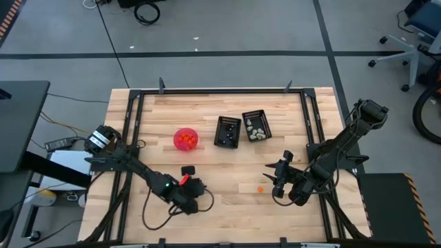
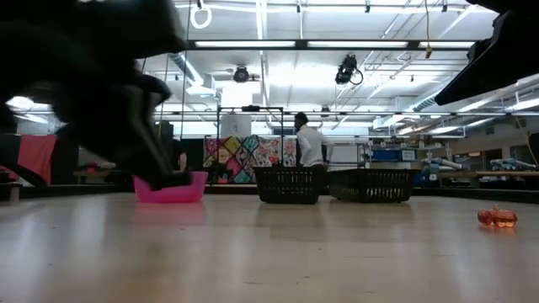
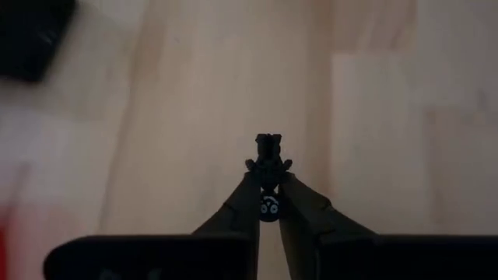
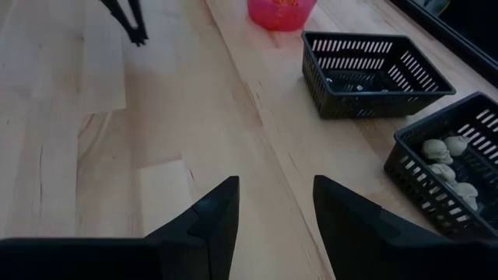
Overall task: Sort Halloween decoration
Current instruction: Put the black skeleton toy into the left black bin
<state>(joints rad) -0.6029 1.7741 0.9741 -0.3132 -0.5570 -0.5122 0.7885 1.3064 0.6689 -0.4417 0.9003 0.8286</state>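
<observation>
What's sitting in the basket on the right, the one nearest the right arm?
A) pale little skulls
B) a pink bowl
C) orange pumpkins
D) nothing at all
A: the right basket holds several pale skull-shaped trinkets, plain in the right wrist view and the high view.

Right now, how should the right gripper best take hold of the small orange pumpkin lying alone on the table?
The orange pumpkin sits low and rounded on bare wood, so probably come from straight above and pinch its sides. The right gripper, open, waits just beside it.

No legible words, labels, brands, numbers or signs appear in any of the views.
</observation>
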